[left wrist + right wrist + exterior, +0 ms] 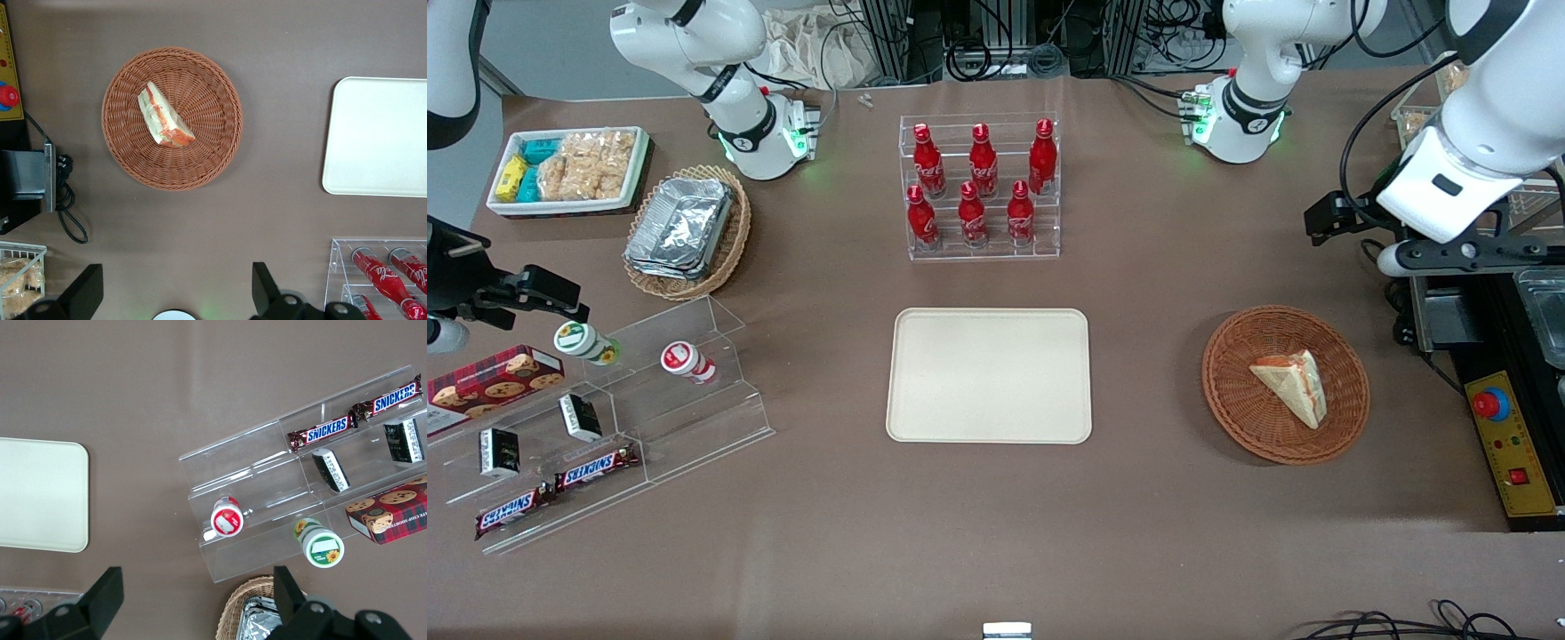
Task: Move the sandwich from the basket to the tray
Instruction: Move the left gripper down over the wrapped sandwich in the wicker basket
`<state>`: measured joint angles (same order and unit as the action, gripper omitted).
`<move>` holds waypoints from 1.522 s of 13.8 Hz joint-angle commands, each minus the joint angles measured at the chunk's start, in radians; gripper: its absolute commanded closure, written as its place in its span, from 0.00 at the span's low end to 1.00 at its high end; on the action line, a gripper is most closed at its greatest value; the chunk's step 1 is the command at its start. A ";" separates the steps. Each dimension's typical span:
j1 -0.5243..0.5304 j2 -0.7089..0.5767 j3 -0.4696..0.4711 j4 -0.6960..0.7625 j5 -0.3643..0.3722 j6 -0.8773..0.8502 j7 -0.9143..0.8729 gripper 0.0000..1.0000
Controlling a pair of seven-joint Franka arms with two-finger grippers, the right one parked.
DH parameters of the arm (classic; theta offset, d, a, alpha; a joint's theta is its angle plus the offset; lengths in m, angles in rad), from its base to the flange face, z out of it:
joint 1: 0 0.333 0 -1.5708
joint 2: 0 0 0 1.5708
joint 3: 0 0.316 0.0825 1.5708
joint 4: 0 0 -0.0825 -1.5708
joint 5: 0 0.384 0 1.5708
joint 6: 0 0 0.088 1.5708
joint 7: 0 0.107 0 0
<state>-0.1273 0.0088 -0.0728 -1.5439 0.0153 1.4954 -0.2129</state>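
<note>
- Nearest the front camera, two Snickers bars point(556, 484) are laid end to end on the lowest step of a clear acrylic stand point(694, 391) toward the parked arm's end of the table.
- On the same stand, two small cups point(687, 362) are seen standing upright, with a red cookie box point(491, 380) beside them.
- Tray point(989, 375): a flat cream-beige rectangle with rounded corners, taken as the landmark, is shown bare on the brown table point(996, 533).
- Basket point(1285, 384): a round reddish-brown wicker basket is placed beside the tray, well apart from it, toward the working arm's end of the table.
- Sandwich point(1291, 384): a wrapped triangular wedge is seen lying inside the basket, its orange-red filling edge visible.
- Gripper point(177, 300): the left arm's gripper is held high above bare table near the basket, farther from the front camera than the tray; its two dark fingers point(263, 287) are spread wide apart and nothing is held between them.
- Bottle rack point(980, 188): six red bottles are stood upright in a clear tiered rack, farther from the front camera than the tray.
- Tan oval basket point(731, 252): foil containers are stacked in it, with a white bin of snacks point(569, 169) beside it, toward the parked arm's end.
</note>
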 commanded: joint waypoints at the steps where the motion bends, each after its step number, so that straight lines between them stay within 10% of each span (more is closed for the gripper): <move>1: -0.015 -0.015 0.018 -0.010 -0.006 0.003 -0.008 0.00; 6: 0.047 0.013 0.019 -0.085 0.006 0.047 -0.138 0.00; 12: 0.169 0.071 0.019 -0.439 0.002 0.526 -0.200 0.00; 21: 0.169 0.299 0.018 -0.601 0.002 1.000 -0.324 0.01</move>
<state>0.0398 0.2986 -0.0508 -2.1259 0.0167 2.4559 -0.5125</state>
